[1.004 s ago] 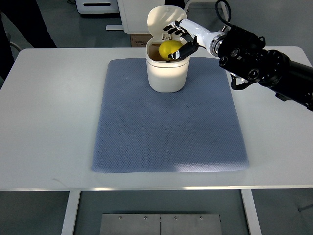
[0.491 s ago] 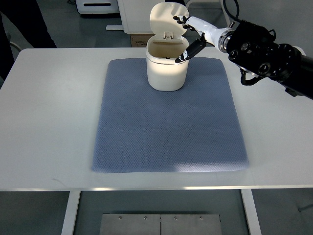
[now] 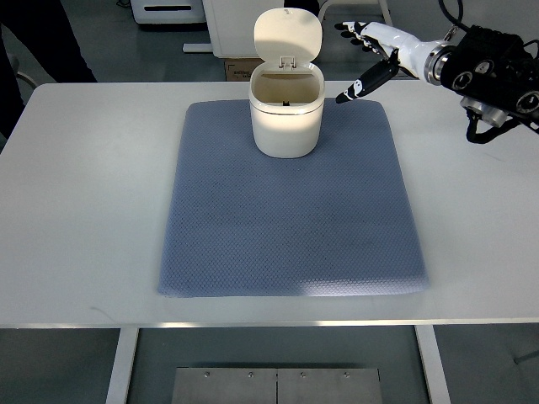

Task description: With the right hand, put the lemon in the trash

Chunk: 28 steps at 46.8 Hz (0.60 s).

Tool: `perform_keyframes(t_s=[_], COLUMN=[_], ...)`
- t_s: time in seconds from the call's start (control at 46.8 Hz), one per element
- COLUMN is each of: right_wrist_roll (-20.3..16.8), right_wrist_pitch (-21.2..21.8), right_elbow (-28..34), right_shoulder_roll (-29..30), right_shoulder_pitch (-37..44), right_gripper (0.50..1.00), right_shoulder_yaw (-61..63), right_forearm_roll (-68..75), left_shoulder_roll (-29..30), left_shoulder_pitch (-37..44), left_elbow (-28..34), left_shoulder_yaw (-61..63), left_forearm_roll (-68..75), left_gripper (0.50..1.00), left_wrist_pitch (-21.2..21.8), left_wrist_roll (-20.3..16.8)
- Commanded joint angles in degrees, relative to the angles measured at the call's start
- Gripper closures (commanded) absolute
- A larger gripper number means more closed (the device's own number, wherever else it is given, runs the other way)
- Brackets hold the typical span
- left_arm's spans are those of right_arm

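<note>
- The right robot hand [image 3: 370, 52], fingers spread and empty, has pulled back right of the bin [image 3: 286, 118].
- Lemon gone from view.
- Bare mat [image 3: 290, 227] lies ahead on the bench [image 3: 84, 210].

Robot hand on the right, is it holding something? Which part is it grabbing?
Nothing. The right hand has its fingers spread and empty, off to the side of the open trash can.
</note>
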Motion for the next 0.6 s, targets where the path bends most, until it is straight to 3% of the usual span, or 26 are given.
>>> perform_keyframes(t_s=[0.0, 0.278, 0.363, 0.491, 0.577], right_wrist_roll=[-0.04, 0.23, 0.58, 4.35, 4.80], right_wrist_pitch=[-0.15, -0.42, -0.33, -0.68, -0.94], right_elbow=[-0.02, -0.46, -1.34, -2.66, -6.60], right_shoulder_roll=[-2.77, -11.39, -12.01, -11.84, -11.31], right_shoulder_pitch=[-2.35, -17.20, -20.46, -25.55, -27.58], right_gripper=[0.500, 0.500, 0.500, 0.500, 0.500], right_shoulder_yaw=[2.67, 24.47, 28.60, 34.05, 35.90], right_forearm_roll=[0.20, 0.20, 0.29, 0.20, 0.20], left_shoulder_roll=[0.00, 0.00, 0.00, 0.00, 0.00], left_shoulder_pitch=[0.00, 0.00, 0.00, 0.00, 0.00], left_elbow=[0.08, 0.08, -0.01, -0.01, -0.01], left_shoulder_yaw=[-0.01, -0.01, -0.01, -0.01, -0.01], left_forearm_roll=[-0.03, -0.03, -0.03, -0.03, -0.03], left_gripper=[0.500, 0.500, 0.500, 0.500, 0.500], left_wrist_pitch=[0.01, 0.01, 0.01, 0.01, 0.01], left_wrist_roll=[0.01, 0.01, 0.01, 0.01, 0.01])
